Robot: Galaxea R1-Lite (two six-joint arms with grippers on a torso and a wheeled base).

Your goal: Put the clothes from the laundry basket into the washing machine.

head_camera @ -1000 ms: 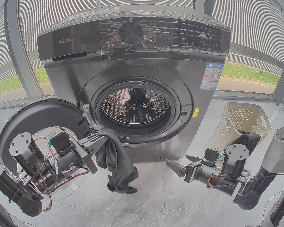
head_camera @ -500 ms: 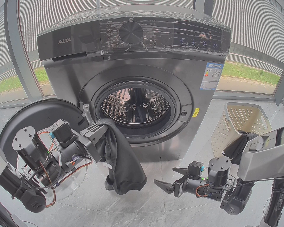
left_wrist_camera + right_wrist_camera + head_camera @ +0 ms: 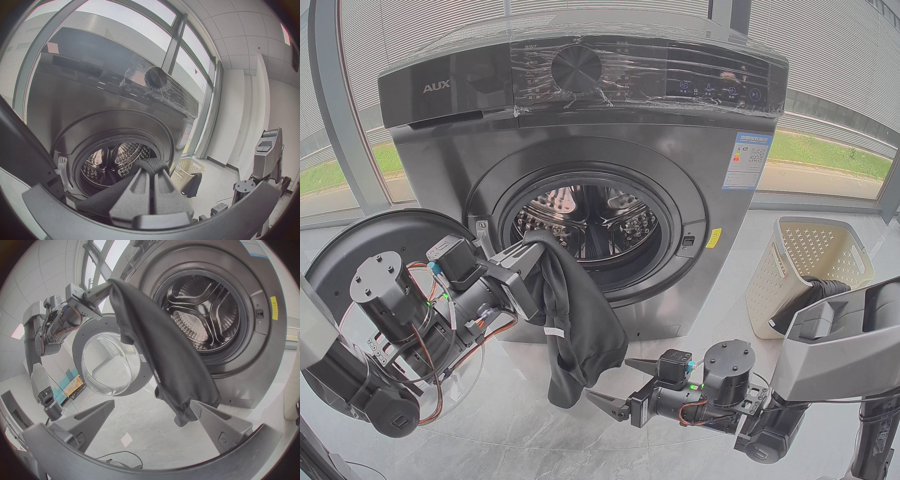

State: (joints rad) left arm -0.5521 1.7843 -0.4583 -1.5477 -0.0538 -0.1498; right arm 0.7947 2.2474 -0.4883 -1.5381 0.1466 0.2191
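Observation:
My left gripper (image 3: 536, 250) is shut on the top of a black garment (image 3: 581, 325), holding it at the left rim of the washing machine's open drum (image 3: 587, 225). The garment hangs down in front of the lower rim, clear of the floor. In the left wrist view the shut fingers (image 3: 150, 170) pinch the cloth (image 3: 106, 197) before the drum (image 3: 115, 159). My right gripper (image 3: 610, 379) is open, low, just right of the garment's hanging end; its fingers (image 3: 103, 410) flank the garment's tip (image 3: 181, 415). The laundry basket (image 3: 812, 250) holds more dark clothes (image 3: 815, 297).
The washer door (image 3: 381, 244) stands swung open to the left, behind my left arm; its glass (image 3: 109, 365) faces the room. The basket leans on the floor to the right of the machine. Grey tiled floor (image 3: 519, 437) lies open in front.
The left gripper has carried the garment forward and right, to the drum's rim. The right arm has swung left and lower, away from the basket, to beside the garment's hanging end.

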